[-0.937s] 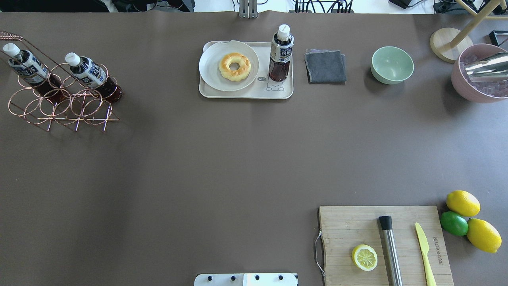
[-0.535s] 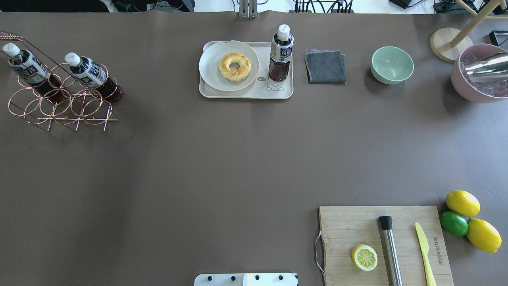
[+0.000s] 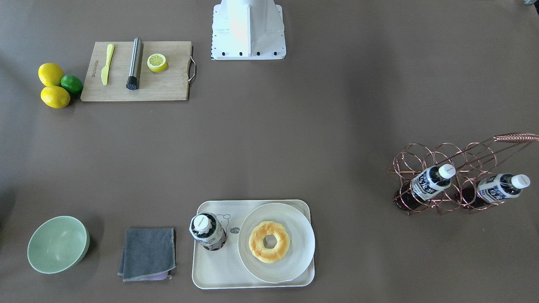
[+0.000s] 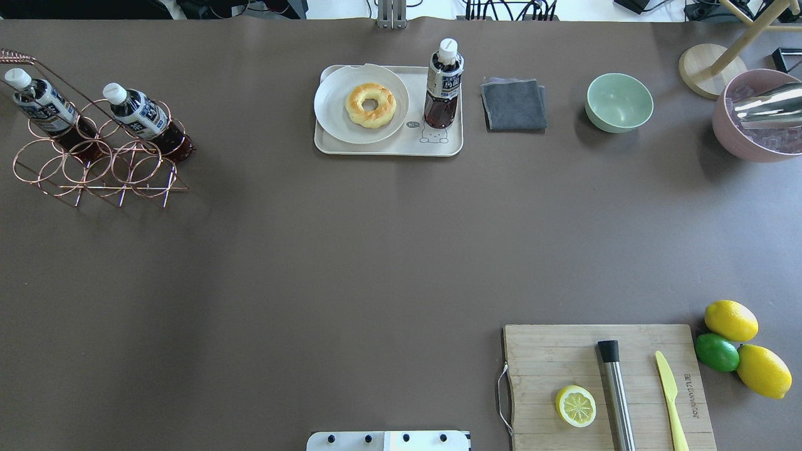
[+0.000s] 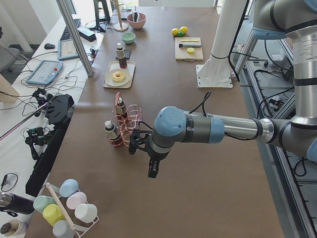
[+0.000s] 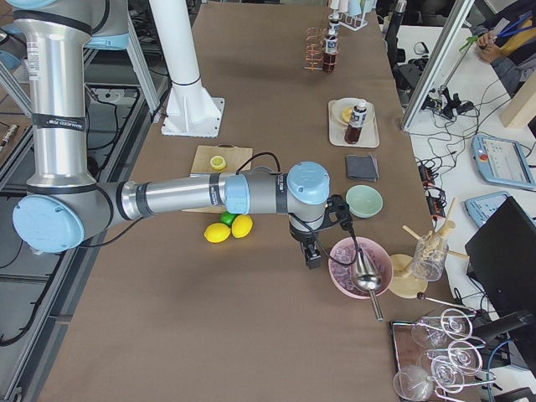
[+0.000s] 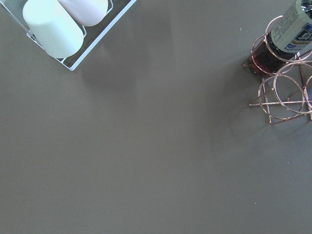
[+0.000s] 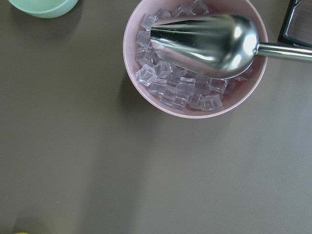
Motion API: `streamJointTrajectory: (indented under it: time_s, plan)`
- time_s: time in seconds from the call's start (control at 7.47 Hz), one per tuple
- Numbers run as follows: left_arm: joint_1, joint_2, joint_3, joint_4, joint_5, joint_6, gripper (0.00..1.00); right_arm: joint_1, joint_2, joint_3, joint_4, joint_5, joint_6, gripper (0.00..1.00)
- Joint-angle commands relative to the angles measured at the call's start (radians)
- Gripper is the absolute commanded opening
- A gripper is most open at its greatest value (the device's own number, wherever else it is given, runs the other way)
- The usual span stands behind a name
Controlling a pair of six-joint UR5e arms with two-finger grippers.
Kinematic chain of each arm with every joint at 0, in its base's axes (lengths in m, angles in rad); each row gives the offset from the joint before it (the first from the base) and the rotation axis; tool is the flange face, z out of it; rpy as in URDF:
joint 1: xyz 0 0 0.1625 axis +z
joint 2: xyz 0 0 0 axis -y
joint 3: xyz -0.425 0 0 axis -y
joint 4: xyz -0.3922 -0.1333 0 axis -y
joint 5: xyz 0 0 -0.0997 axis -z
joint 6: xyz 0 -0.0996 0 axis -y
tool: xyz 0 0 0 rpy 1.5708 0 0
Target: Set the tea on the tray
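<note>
Tea bottle [image 4: 443, 84]: stands upright, long axis vertical, white cap on top, base inside the rim of the tray [image 4: 388, 148]. It sits at the tray end toward the robot's right, just beside the round plate [image 4: 331, 103] that carries the doughnut [image 4: 371, 105]. The bottle is apart from the plate and near the grey cloth [image 4: 514, 103], which lies off the tray.

Left gripper [image 5: 153, 168]: shows in the left side view only, hanging above bare table just beside the copper wire rack [image 4: 94, 164] at the table's left end. I cannot tell whether its fingers are apart or together. Nothing is seen in it. Its wrist camera looks down on a rack corner and one racked bottle [image 7: 292, 24].

Right gripper [image 6: 311, 254]: shows in the right side view only, above the table just beside the pink bowl [image 8: 195, 113] of ice with the steel scoop [image 8: 204, 44]. Finger state cannot be told.

Key relation: the tray lies at the far edge, between the two grippers and well apart from both. The bottle is on the tray's right-arm side.

Judgement: placement reads as done, with the bottle free-standing and no tool near it. If a second bottle from the rack were wanted, the left arm is the nearer one.
</note>
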Motion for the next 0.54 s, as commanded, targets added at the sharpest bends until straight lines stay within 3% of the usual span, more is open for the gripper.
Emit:
streamJointTrajectory:
  time_s: [0.0,0.4]
  plan:
    - [0.002,0.044,-0.043,-0.006,0.03,-0.004,0.97,0.0,-0.001,0.003,0.002,0.001,0.005,1.0]
    - [0.005,0.05,-0.008,-0.005,0.05,-0.007,0.97,0.0,-0.005,0.007,0.0,0.003,0.002,1.0]
